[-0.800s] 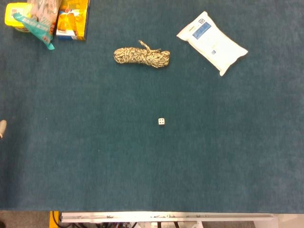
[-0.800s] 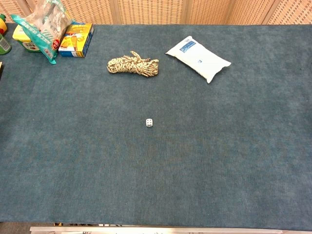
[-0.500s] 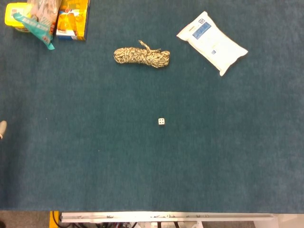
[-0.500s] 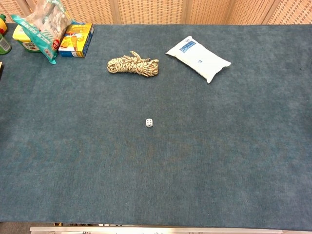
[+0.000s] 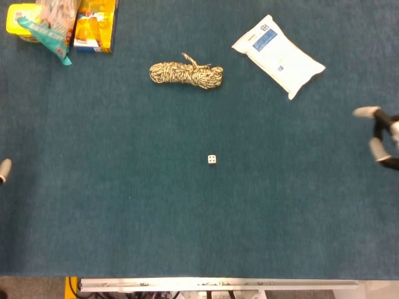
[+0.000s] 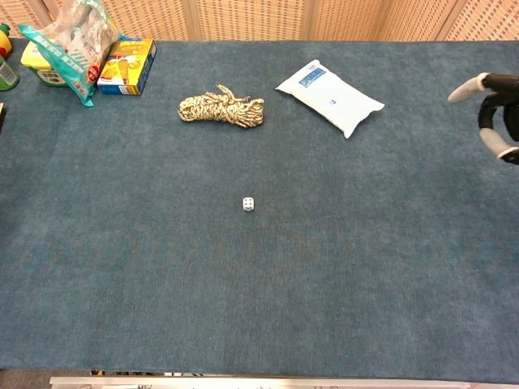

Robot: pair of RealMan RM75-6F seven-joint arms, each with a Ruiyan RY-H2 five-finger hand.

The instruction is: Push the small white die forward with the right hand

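Observation:
The small white die [image 5: 212, 159] lies alone on the blue-green cloth near the middle of the table, also seen in the chest view [image 6: 248, 204]. My right hand [image 5: 381, 137] pokes in from the right edge, far to the right of the die and clear of it; its fingers are apart and hold nothing [image 6: 495, 113]. Only a pale fingertip of my left hand [image 5: 4, 169] shows at the left edge of the head view, far from the die. The rest of both hands is out of frame.
A coiled rope [image 5: 186, 73] lies beyond the die. A white pouch [image 5: 278, 56] sits at the far right. An orange box [image 5: 93, 25], a snack bag [image 5: 53, 28] and a yellow container [image 5: 19, 18] crowd the far left corner. The table's front edge [image 5: 218, 284] runs along the bottom.
My right hand has come into view from the right edge; earlier it was out of frame. The die has not moved. The left fingertip stays at the left edge.

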